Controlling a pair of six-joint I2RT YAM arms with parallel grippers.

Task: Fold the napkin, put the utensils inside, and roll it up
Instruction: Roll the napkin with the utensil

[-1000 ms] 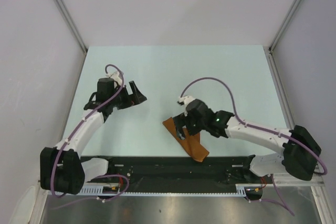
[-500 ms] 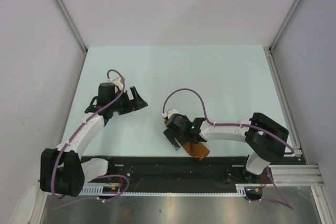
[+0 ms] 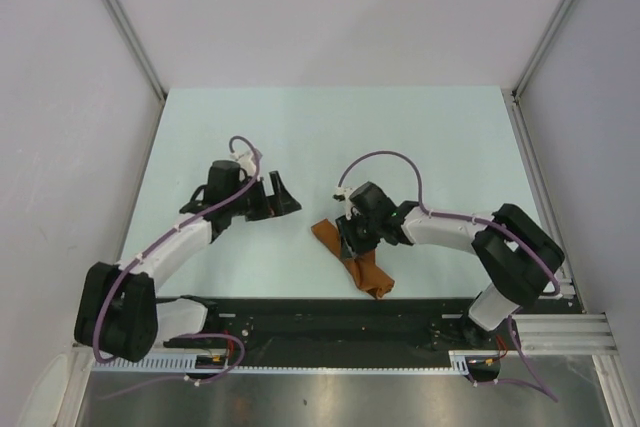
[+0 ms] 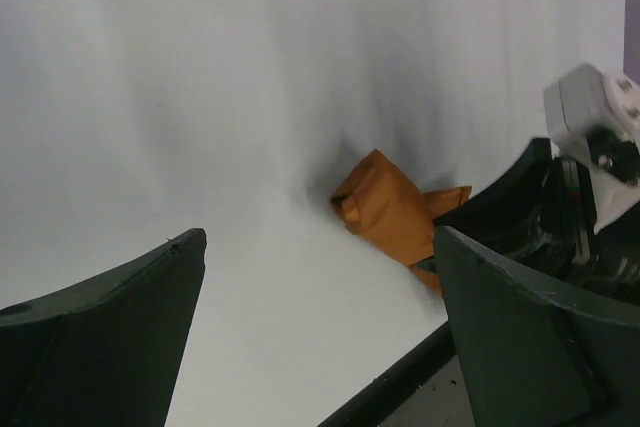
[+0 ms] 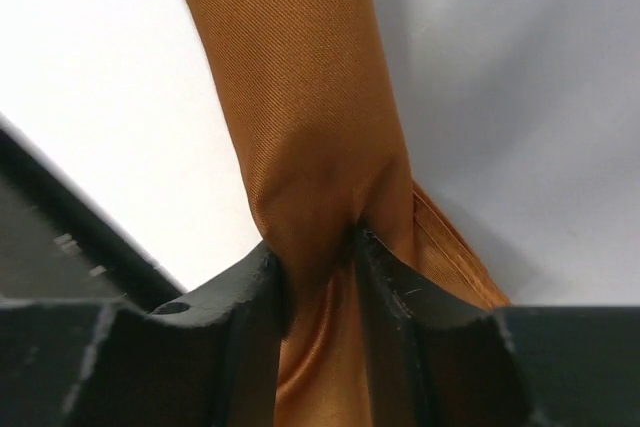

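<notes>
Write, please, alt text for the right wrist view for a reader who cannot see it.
The right gripper pinches a bunched fold of the rust-orange napkin between its two dark fingers. The cloth stretches away over the pale table.

Pale mint-green table point(image 3: 400, 137) is carrying one item, a rust-orange napkin point(image 3: 368, 275) bunched into a long narrow roll, which is lying right of centre near the black rail point(image 3: 330, 319) edging the near side.

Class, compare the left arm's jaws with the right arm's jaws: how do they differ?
The left jaws stand wide open and empty; the right jaws pinch the napkin. The left jaws hang apart from the napkin; the right jaws touch it. Both are dark and two-fingered.
</notes>
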